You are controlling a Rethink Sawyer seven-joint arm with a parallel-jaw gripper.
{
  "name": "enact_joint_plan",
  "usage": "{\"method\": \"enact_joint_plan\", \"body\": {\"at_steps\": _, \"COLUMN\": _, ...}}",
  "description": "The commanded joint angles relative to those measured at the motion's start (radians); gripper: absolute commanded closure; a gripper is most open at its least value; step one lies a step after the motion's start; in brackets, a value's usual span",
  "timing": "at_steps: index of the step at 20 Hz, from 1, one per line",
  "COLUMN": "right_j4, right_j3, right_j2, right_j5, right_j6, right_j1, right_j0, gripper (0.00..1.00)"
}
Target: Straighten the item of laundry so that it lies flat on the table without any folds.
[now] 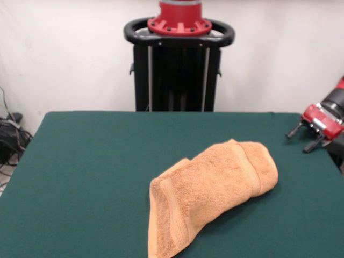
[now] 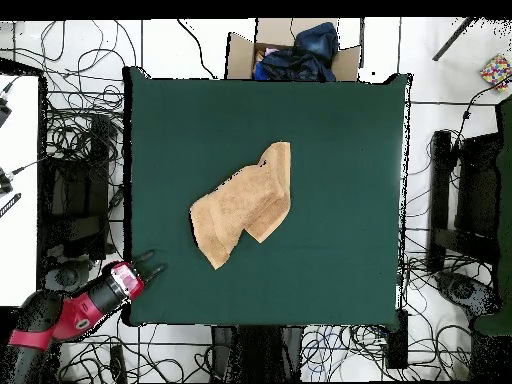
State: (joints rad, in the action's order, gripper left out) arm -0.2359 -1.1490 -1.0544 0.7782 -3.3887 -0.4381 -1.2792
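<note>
The orange-tan towel lies folded over itself into a long bundle on the dark green table, slanting from the near middle toward the right. Woven bands show near both ends. In the overhead view the towel sits near the middle of the table, with layers overlapping. My gripper is at the table's right edge in the front view, well away from the towel, open and empty. In the overhead view the gripper is at the table's lower left corner, on the red arm.
The black pedestal stands behind the table's far side. A cardboard box with dark blue clothes stands past the table's top edge in the overhead view. Cables cover the floor around the table. Black stands are at the right.
</note>
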Motion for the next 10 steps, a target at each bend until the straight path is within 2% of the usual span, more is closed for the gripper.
{"method": "enact_joint_plan", "body": {"at_steps": 1, "right_j4": 0.002, "right_j3": 0.008, "right_j2": 0.088, "right_j5": -0.047, "right_j6": -0.108, "right_j1": -0.005, "right_j0": 0.011, "gripper": 0.0}}
{"method": "enact_joint_plan", "body": {"at_steps": 10, "right_j4": 0.016, "right_j3": -0.051, "right_j2": 0.123, "right_j5": -0.114, "right_j6": -0.086, "right_j1": 0.032, "right_j0": 0.047, "gripper": 0.0}}
